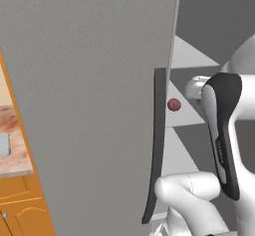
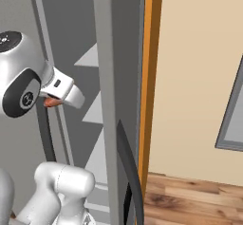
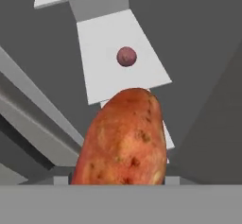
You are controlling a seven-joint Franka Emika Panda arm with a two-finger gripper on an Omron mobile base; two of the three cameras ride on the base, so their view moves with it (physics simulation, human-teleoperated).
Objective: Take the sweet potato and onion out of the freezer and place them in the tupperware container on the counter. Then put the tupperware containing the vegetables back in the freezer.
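1. Two vegetables are showing: one sweet potato [image 3: 124,140] and one onion [image 3: 126,56].
2. Sweet potato: orange-red skin with darker brown specks and pits, elongated, rounded at its visible end, looming large and close in the hand view. In the right base view a sliver of it [image 2: 52,102] is peeking out orange just beneath the white hand.
3. Gripper [image 3: 120,183]: its jaws are standing part-way apart with the sweet potato between them, gripping it; the fingertips themselves are hiding behind the potato.
4. Onion: small, round, purplish-red, sitting alone on a pale grey freezer shelf [image 3: 142,72], well beyond the sweet potato. In the left base view it [image 1: 174,104] is showing past the door edge, beside the arm.
5. Freezer [image 1: 99,80]: plain grey, door standing open, with a long dark vertical handle [image 1: 158,145]. Several pale shelves are stepping away inside; an exact count is unclear.
6. One tupperware container [image 1: 4,145]: light grey, cut off at the left edge, lying on the marbled counter [image 1: 17,150] above orange cabinets [image 1: 25,205]. Contents are not discernible.
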